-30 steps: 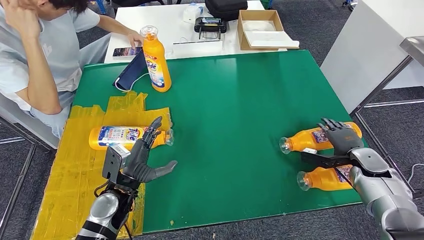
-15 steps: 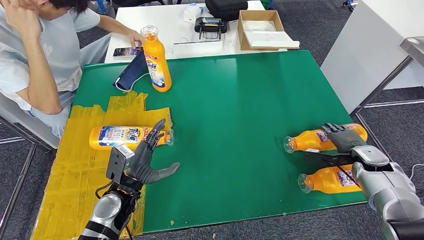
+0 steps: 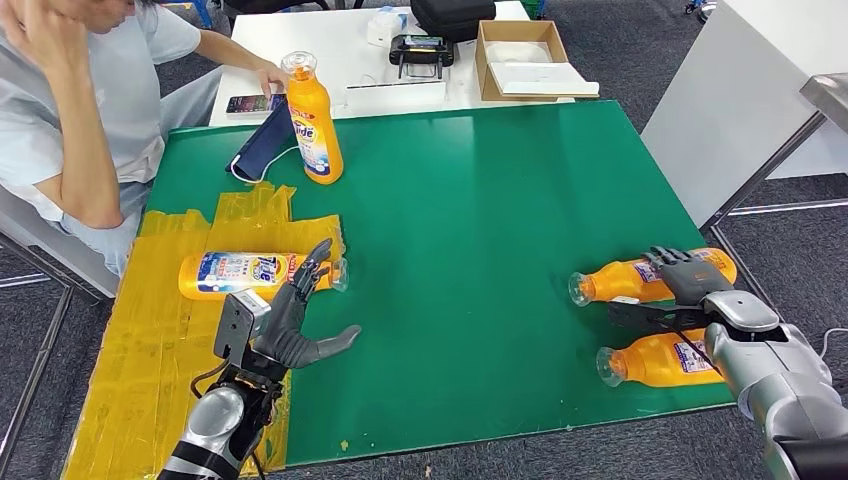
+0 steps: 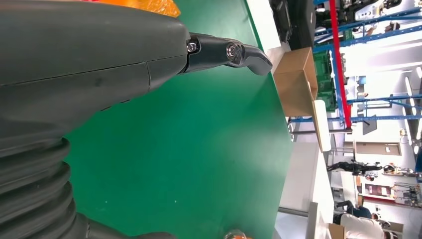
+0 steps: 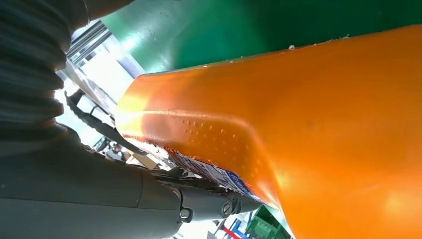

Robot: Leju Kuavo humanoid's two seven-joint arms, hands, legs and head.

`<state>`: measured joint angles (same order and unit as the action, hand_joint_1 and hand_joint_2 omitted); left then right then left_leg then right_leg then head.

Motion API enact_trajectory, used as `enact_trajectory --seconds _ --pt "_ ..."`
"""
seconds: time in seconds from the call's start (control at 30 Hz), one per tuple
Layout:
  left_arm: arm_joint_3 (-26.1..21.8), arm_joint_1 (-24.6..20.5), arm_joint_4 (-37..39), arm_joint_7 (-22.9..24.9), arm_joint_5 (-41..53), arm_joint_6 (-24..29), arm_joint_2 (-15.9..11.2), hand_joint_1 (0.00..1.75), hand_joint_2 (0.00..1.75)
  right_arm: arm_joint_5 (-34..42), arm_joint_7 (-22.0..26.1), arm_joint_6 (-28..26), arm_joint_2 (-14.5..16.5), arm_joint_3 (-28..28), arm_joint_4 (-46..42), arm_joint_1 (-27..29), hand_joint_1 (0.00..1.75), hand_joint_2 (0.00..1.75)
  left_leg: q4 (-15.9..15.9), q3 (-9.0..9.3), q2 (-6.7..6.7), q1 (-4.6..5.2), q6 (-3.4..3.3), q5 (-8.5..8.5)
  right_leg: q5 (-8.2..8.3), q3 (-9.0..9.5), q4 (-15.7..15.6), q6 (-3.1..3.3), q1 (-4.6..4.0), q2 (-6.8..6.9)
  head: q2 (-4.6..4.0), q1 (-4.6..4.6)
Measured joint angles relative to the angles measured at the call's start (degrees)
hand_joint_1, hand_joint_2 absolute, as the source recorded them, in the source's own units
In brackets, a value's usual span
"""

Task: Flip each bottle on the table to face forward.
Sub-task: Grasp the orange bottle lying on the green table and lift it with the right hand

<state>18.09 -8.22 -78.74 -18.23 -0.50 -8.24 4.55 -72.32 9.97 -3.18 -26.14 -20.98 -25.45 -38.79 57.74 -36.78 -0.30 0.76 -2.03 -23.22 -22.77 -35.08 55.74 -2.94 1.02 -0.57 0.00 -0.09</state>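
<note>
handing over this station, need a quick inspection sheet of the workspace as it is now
surface: green mat; yellow tape patch on its left.
job's things: upright bottle; lying bottle on the tape; far right bottle and near right bottle, both lying.
clutter: dark blue pouch.
hands: left hand open beside the lying bottle; right hand gripping the far right bottle.
cables: white one by the pouch; thin black ones at both robot wrists.
surroundings: seated person; white table with cardboard box.

right robot hand lowered and partly closed, far right bottle shifted right with it
</note>
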Motion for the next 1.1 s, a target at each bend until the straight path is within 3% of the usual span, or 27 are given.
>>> enact_trajectory --seconds 0.03,0.07,0.1,0.27,0.37,0.5,0.97,1.1 --pt "0.01 -0.03 0.09 0.0 0.0 0.0 0.0 0.0 1.75 0.02 0.0 0.27 0.0 -0.07 0.07 -0.01 1.35 1.75 0.0 0.0 0.0 0.0 0.0 0.0 0.0 0.0 0.0 0.0 0.0 0.0 0.0 0.0" --pt "0.02 -0.07 0.19 0.0 0.0 0.0 0.01 0.0 1.75 0.08 -0.02 0.74 -0.01 -0.14 0.16 -0.05 1.55 1.75 0.0 0.0 0.0 0.0 0.0 0.0 0.0 0.0 0.0 0.0 0.0 0.0 0.0 0.0" --pt "0.04 -0.15 0.31 0.0 -0.01 0.0 0.01 0.0 1.75 0.22 -0.03 1.42 -0.01 -0.24 0.28 -0.12 1.6 1.75 0.0 0.0 0.0 0.0 0.0 0.0 0.0 0.0 0.0 0.0 0.0 0.0 0.0 0.0" --pt "0.28 -0.58 1.25 -0.05 -0.08 -0.08 0.21 0.0 1.75 1.25 -0.07 4.16 -0.33 -0.76 0.9 -0.73 1.54 1.75 0.0 0.03 0.0 0.0 0.0 0.0 0.0 0.04 0.0 0.0 0.0 0.0 0.0 -0.01" --pt "0.32 -0.77 1.67 -0.09 -0.09 -0.09 0.38 0.0 1.75 1.68 -0.01 4.1 -0.37 -0.91 1.08 -0.81 1.59 1.75 0.0 0.06 0.01 0.0 0.0 0.0 0.0 0.05 0.0 0.0 0.0 0.0 0.0 -0.01" --pt "0.33 -0.81 1.87 -0.1 -0.09 -0.08 0.41 0.0 1.75 1.87 0.14 3.05 -0.31 -1.09 1.21 -0.67 1.75 1.75 0.0 0.07 0.01 0.0 0.0 0.0 0.0 0.06 0.0 0.0 0.0 0.0 0.0 0.0" --pt "0.28 -0.79 2.07 -0.51 -0.99 -0.51 0.5 0.0 1.75 1.01 -0.34 0.66 0.32 -2.98 1.28 -0.36 1.75 1.75 0.0 0.19 0.09 -0.02 0.0 -0.01 0.0 0.17 0.0 0.0 -0.02 -0.03 0.0 0.01" --pt "0.25 -0.74 2.05 -0.56 -1.01 -0.5 0.51 0.0 1.75 0.24 -2.37 -3.55 0.8 -3.85 1.27 -0.09 1.75 1.75 0.0 0.21 0.09 -0.02 0.0 0.0 0.02 0.2 0.0 -0.01 -0.02 -0.03 0.0 0.0"
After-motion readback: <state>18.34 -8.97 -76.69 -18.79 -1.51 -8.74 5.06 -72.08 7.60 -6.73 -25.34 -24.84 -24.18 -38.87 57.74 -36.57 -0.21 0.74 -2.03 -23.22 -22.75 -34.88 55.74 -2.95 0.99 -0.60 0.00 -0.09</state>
